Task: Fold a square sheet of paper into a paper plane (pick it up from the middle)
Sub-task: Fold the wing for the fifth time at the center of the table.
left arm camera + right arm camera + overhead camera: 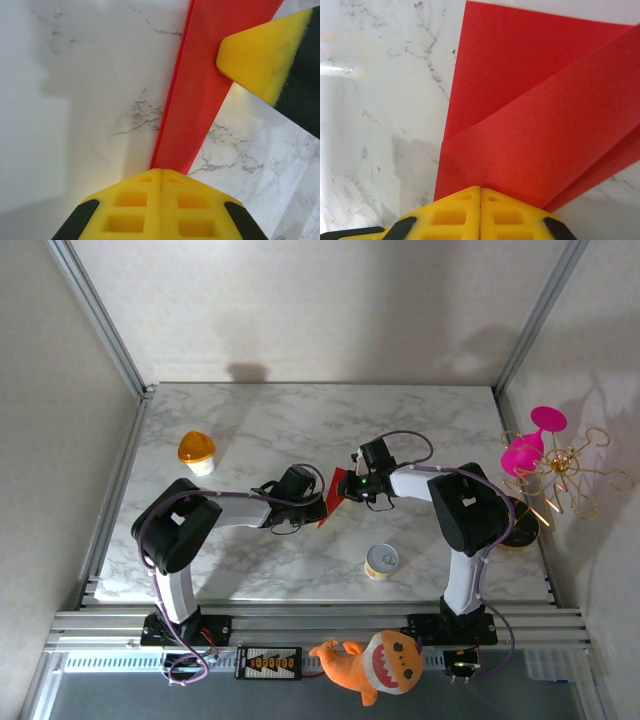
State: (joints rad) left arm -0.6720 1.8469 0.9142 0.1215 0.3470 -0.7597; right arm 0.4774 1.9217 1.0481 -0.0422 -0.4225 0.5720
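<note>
1. In the upper left of the top view, a small orange-and-cream domed cup [197, 451] stands on the white marble tabletop [260, 420], well apart from both arms.
2. Near the centre of the frame, the left gripper [320, 508] has its jaws pressed together on the thin red folded paper sheet [334, 490]. In the left wrist view its yellow fingertips meet at bottom centre [161, 180]. The paper [192, 100] rises from them as a broad, widening strip to the top of the frame.
3. The paper sits between the two grippers; I cannot tell whether any corner touches the marble.
4. Just right of the paper, the right gripper [349, 486] is also clamped on it. In the right wrist view its fingertips [480, 192] pinch the sheet [535, 115], which shows overlapping layers with a diagonal fold edge. One of its yellow pads [260, 55] shows at the upper right of the left wrist view, against the paper.
5. Right of centre and lower, a small round yellow tin [381, 562] rests on the marble. An orange shark plush toy [375, 662] lies at the bottom edge.
6. At the right edge are a bright pink goblet-shaped object [530, 448] and a gold wire ornament [565, 475].
</note>
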